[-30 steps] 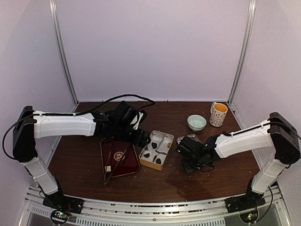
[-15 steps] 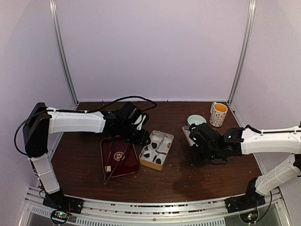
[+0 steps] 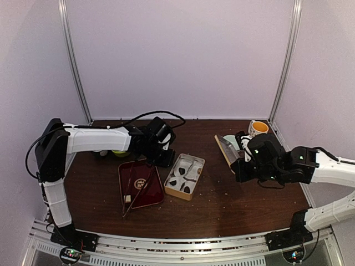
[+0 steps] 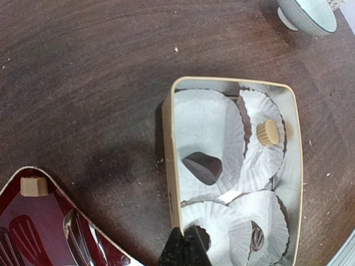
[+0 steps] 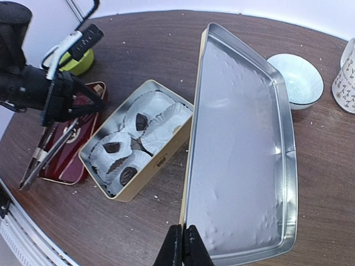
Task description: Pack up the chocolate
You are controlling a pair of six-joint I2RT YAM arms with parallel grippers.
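While my right gripper pinches the near rim of the shiny silver rectangular metal lid, that lid hangs tilted above the dark brown wooden table, with its hollow inside turned toward my wrist camera. My left gripper has its fingers pressed together, and I can see nothing between them. It sits over one end of the open cream-coloured rectangular tin.

The dark-brown chocolate lumps are inside that tin. Three of them show, each resting in a white fluted paper cup, and one lies just beside my left fingertips. A small tan round piece sits in another cup.

Beside the tin but apart from it lies a dark red rectangular tray. It holds a small pale cream cube and a pair of thin metal tongs.

A pale blue-green ceramic bowl stands on the table beyond the lid, near a white patterned mug with an orange inside. A small green bowl sits behind my left arm.
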